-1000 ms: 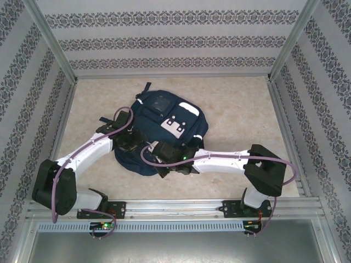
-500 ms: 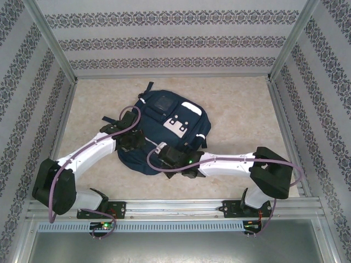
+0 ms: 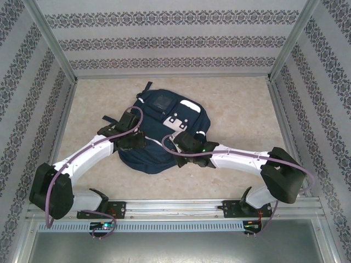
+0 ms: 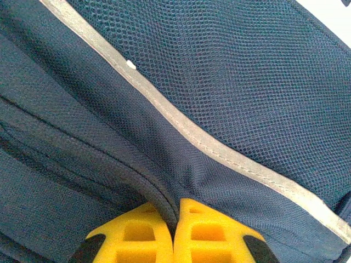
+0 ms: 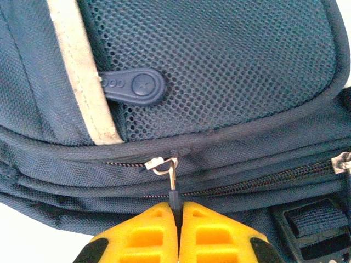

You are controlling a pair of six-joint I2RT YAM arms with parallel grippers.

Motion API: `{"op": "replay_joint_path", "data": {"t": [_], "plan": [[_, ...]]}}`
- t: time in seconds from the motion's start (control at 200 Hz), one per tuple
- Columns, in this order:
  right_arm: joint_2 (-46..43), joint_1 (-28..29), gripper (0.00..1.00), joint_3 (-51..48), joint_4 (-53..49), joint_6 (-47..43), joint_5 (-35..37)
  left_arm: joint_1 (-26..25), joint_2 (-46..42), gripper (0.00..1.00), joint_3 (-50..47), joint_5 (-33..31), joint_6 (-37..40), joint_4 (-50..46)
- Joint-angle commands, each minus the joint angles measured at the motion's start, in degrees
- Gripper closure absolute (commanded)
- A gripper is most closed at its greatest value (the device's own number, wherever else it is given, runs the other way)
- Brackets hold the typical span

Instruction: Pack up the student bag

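Student bag (image 3: 159,129) lay mid-table (image 3: 236,109), the left gripper (image 4: 174,212) clenched on a fold of its fabric and the right gripper (image 5: 178,212) pinching the zipper pull (image 5: 174,189) (working the zipper seemed the step in hand), so the next move called for a steady pull along the zipper.

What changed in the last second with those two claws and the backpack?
The right claw, shut on a zipper pull, slid rightward along the near edge of the student bag, its arm swinging out to the right. The left claw closed on a fold of the bag's fabric. The left arm and the bag itself stayed roughly where they were.
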Motion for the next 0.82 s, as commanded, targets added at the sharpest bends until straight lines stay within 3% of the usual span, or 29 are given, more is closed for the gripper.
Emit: {"op": "replay_joint_path", "data": {"t": [0.0, 0.27, 0.405, 0.445, 0.51, 0.53, 0.655, 0.72, 0.744, 0.759, 0.769, 0.819], "plan": [[2.3, -7.1, 1.0, -0.8, -1.5, 5.2, 4.2, 0.5, -2.9, 1.0, -2.9, -0.2, 4.7, -5.6], [4.1, -9.5, 1.0, 0.5, -2.5, 5.3, 1.8, 2.4, -4.5, 1.0, -4.7, -0.4, 5.7, -6.6], [0.8, -9.8, 0.91, 0.4, -4.3, 5.6, 0.4, 2.5, -5.9, 1.0, -4.4, 2.4, 6.0, -5.2], [-1.0, -9.9, 0.85, 0.2, -4.9, 5.6, 0.4, 2.4, -6.2, 0.97, -3.7, 3.8, 6.2, -5.2], [-4.4, -10.2, 0.73, 0.2, -6.3, 5.6, 0.2, 2.5, -6.7, 0.64, -1.9, 6.4, 6.9, -5.9], [-5.6, -10.4, 0.71, 0.1, -6.7, 5.7, 0.2, 2.4, -7.0, 0.58, -1.2, 7.2, 7.0, -6.4], [-14.5, -12.1, 0.56, -0.3, -8.9, 5.3, 0.5, 2.5, -9.5, 0.47, 3.4, 8.1, 8.1, -10.7], [-20.0, -13.0, 0.41, 0.0, -10.5, 4.7, 2.2, 2.5, -11.9, 0.41, 6.1, 6.0, 9.6, -13.3], [-22.2, -13.3, 0.31, 0.2, -11.2, 4.3, 3.2, 2.5, -13.0, 0.38, 7.4, 4.6, 10.5, -14.2], [-23.6, -13.4, 0.11, 0.2, -11.6, 4.1, 3.9, 2.5, -13.8, 0.36, 8.0, 3.5, 11.2, -14.8], [-24.5, -13.5, 0.04, 0.3, -11.8, 3.9, 4.4, 2.6, -14.3, 0.35, 8.4, 2.8, 11.7, -15.1], [-29.2, -13.6, 0.02, 0.2, -12.9, 2.5, 7.4, 2.5, -17.0, 0.28, 10.0, -2.0, 14.5, -16.6]]}}
